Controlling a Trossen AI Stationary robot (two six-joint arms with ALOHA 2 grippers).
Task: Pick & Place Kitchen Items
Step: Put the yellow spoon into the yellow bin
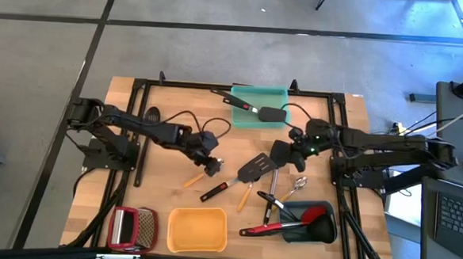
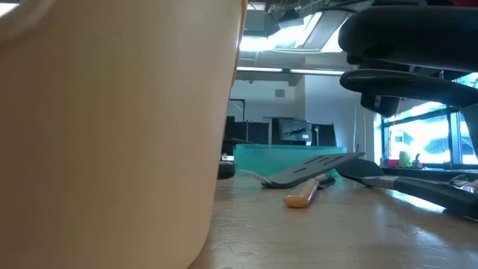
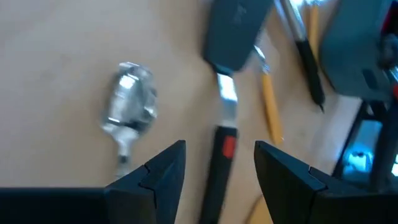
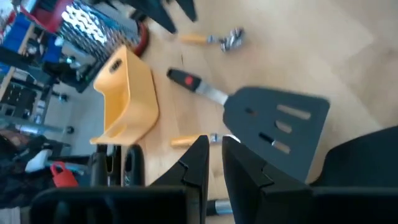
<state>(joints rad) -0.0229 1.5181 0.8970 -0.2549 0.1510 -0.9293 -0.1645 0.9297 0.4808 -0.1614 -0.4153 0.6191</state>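
Kitchen items (image 1: 256, 186) lie scattered on the wood table (image 1: 165, 189) beyond the yellow tray (image 1: 198, 228), with a metal spoon nearest our left gripper and a black slotted turner (image 1: 241, 176) beside it. We see that gripper's fingers spread and holding nothing, over the small metal spoon (image 3: 129, 106) and the turner's handle. Our right gripper (image 4: 214, 163) hovers nearly closed beside the turner's blade, gripping nothing.

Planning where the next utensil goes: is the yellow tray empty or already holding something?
Empty. In the high view the yellow rectangular plastic tray shows only its bare floor; the right wrist view also shows nothing inside.
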